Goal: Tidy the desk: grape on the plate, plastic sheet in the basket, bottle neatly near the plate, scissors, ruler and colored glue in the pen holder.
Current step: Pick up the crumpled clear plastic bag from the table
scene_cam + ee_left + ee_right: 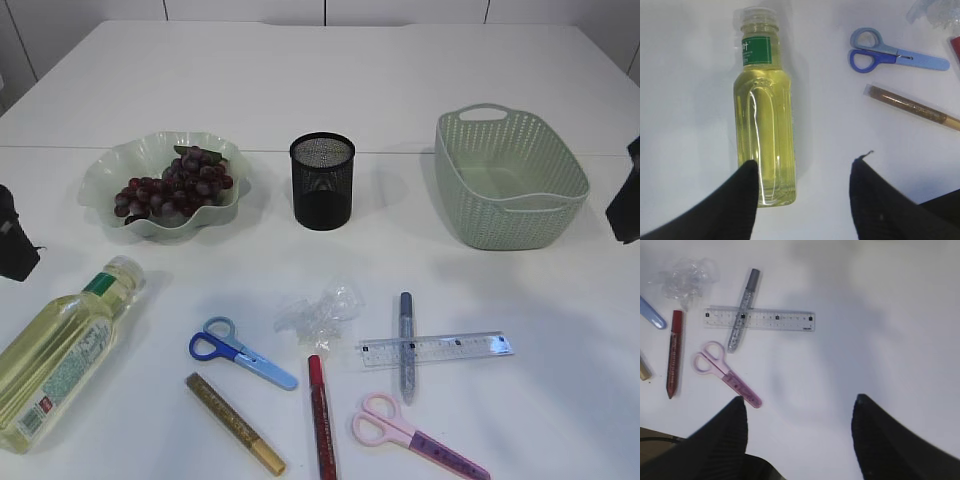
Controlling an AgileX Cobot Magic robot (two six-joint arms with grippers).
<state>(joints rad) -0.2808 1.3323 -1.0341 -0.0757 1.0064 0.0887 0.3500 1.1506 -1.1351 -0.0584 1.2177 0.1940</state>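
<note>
The grape (pixel 175 185) bunch lies on the green plate (pixel 105 170). A bottle (pixel 62 352) of yellow liquid lies on its side at front left. My open left gripper (pixel 805 165) hovers over the bottle's (pixel 764 130) base, one finger beside it. The crumpled plastic sheet (pixel 320 310), blue scissors (pixel 240 355), pink scissors (pixel 415 432), clear ruler (pixel 435 349) and gold (pixel 233 423), red (pixel 321 420) and silver (pixel 406 345) glue pens lie at the front. The black mesh pen holder (pixel 322 180) stands mid-table. My right gripper (pixel 800 400) is open over bare table, right of the pink scissors (pixel 727 374).
The green woven basket (pixel 510 180) stands at back right. The silver glue pen (pixel 742 310) lies across the ruler (pixel 760 319). Both arms show only as dark shapes at the left (pixel 15 240) and right (pixel 625 200) edges of the exterior view.
</note>
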